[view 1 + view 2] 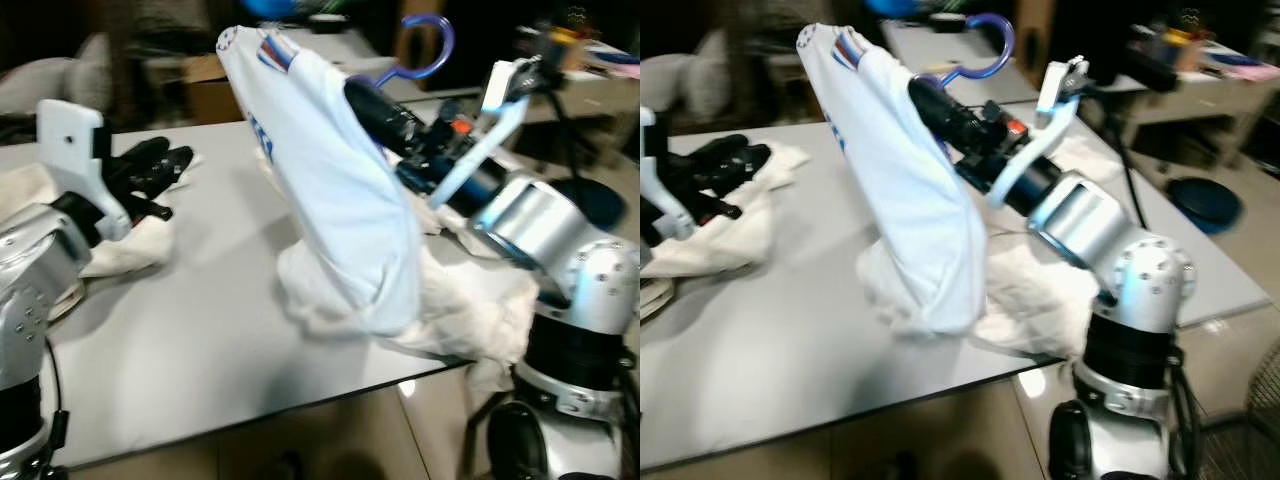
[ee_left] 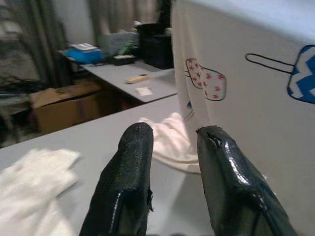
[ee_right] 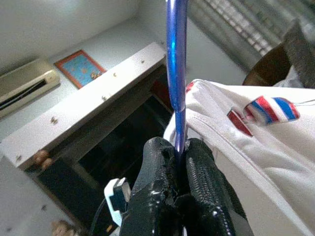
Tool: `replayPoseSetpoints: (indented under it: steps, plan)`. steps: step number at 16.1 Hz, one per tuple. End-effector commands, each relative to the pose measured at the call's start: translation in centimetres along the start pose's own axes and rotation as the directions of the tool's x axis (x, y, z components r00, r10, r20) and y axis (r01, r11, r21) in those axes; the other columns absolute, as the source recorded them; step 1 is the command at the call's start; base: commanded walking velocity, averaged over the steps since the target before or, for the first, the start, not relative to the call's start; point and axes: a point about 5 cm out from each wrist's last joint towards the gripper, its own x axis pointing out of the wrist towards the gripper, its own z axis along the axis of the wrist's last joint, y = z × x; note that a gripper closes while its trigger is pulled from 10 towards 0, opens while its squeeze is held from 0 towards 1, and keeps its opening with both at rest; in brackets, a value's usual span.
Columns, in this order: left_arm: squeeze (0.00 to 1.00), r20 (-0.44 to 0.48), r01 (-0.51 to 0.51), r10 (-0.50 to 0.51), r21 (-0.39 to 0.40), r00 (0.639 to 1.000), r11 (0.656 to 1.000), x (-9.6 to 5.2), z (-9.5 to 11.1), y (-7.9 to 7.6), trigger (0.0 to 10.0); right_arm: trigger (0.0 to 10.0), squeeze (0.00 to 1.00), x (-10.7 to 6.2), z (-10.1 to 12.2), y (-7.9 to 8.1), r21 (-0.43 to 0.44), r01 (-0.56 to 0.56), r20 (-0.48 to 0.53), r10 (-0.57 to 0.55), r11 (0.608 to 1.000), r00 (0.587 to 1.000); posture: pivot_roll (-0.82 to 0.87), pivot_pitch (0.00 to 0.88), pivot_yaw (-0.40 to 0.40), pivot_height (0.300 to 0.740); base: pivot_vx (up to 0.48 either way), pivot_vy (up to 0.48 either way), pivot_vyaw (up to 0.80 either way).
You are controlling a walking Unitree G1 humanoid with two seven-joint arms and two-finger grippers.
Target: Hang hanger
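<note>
My right fingers (image 3: 179, 162) clamp the blue hanger (image 1: 425, 55), shirt (image 1: 330, 190) on and lifted toward one o'clock, unhung; left fingers (image 2: 172, 182) parted, idle over the counter (image 1: 200, 330).

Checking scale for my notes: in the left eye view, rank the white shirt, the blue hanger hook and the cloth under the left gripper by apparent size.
1. Shirt, largest.
2. Cloth.
3. Hanger hook, smallest.

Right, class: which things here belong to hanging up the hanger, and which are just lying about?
Part of the job:
- blue hanger
- white T-shirt on it
- right gripper, shut on the hanger's hook

Lying about:
- white cloths on the table
- cardboard box
- left gripper, idle
</note>
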Motion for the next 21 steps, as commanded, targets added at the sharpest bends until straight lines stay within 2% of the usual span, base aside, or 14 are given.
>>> replayPoseSetpoints:
  steps: [1,3,5,8,10,11,13,14,16,19,21]
  plan:
    - [0.00,0.006,-0.027,0.027,0.019,1.000,0.999,-0.8,0.6,0.6,10.0,10.0,0.00,-0.2,-0.3,1.6,-0.019,-0.087,-0.030,0.086,0.996,0.996,0.07,0.000,-0.020,0.740,0.000,0.000,0.80]
    - [0.00,-0.010,0.052,-0.051,0.031,0.999,0.998,-1.6,0.7,-0.2,10.0,10.0,0.00,-0.7,-1.0,1.6,-0.012,-0.090,-0.046,0.089,0.996,0.995,0.08,0.000,-0.029,0.740,0.000,0.000,0.80]
    - [0.00,-0.067,0.130,-0.127,0.044,0.990,0.991,-2.6,-0.2,-1.3,10.0,10.0,0.00,-1.3,-2.1,1.3,0.006,-0.066,-0.068,0.066,0.998,0.996,0.09,0.000,-0.040,0.740,0.000,0.000,0.80]
    - [0.00,-0.067,0.161,-0.159,0.027,0.985,0.987,-3.2,-0.2,-2.1,10.0,10.0,0.00,-1.3,-2.5,2.0,0.028,-0.105,-0.048,0.107,0.994,0.993,0.10,0.000,-0.048,0.740,0.000,0.000,0.80]
    - [0.00,-0.059,0.181,-0.180,0.020,0.982,0.983,-3.2,0.0,-2.5,10.0,10.0,0.00,-0.9,-0.8,2.5,0.017,-0.135,0.006,0.135,0.991,0.991,0.11,0.000,-0.047,0.740,0.000,0.000,0.80]
    - [0.00,-0.055,0.189,-0.188,0.011,0.981,0.982,-3.2,0.0,-2.6,10.0,10.0,0.00,-0.5,0.6,3.1,-0.022,-0.157,0.026,0.157,0.987,0.987,0.10,0.000,-0.039,0.740,0.000,0.000,0.80]
    - [0.00,-0.030,0.216,-0.215,0.005,0.976,0.976,-2.9,0.2,-3.0,10.0,10.0,0.00,-0.1,4.3,5.4,-0.105,-0.224,0.128,0.236,0.969,0.963,0.10,0.000,-0.037,0.740,0.000,0.000,0.80]
    - [0.00,-0.020,0.222,-0.222,0.004,0.975,0.975,-2.9,0.5,-3.2,10.0,10.0,0.00,-0.5,5.4,6.2,-0.135,-0.251,0.149,0.270,0.959,0.951,0.10,0.000,-0.042,0.740,0.000,0.000,0.80]
    - [0.00,-0.020,0.223,-0.223,0.003,0.975,0.975,-3.1,0.6,-3.2,10.0,10.0,0.00,-1.1,5.5,6.2,-0.180,-0.237,0.104,0.258,0.955,0.961,0.10,0.000,-0.042,0.740,0.000,0.000,0.80]
    - [0.00,-0.052,0.245,-0.245,-0.010,0.968,0.969,-4.0,0.4,-3.0,10.0,10.0,0.00,-2.4,3.9,4.1,-0.150,-0.160,0.063,0.171,0.976,0.983,0.11,0.000,-0.052,0.740,0.000,0.000,0.80]
    - [0.00,-0.176,0.405,-0.408,-0.054,0.896,0.913,-5.7,-0.9,-4.7,10.0,10.0,0.00,-3.2,1.9,2.9,-0.131,-0.122,0.034,0.127,0.984,0.991,0.13,0.000,-0.054,0.740,0.000,0.000,0.80]
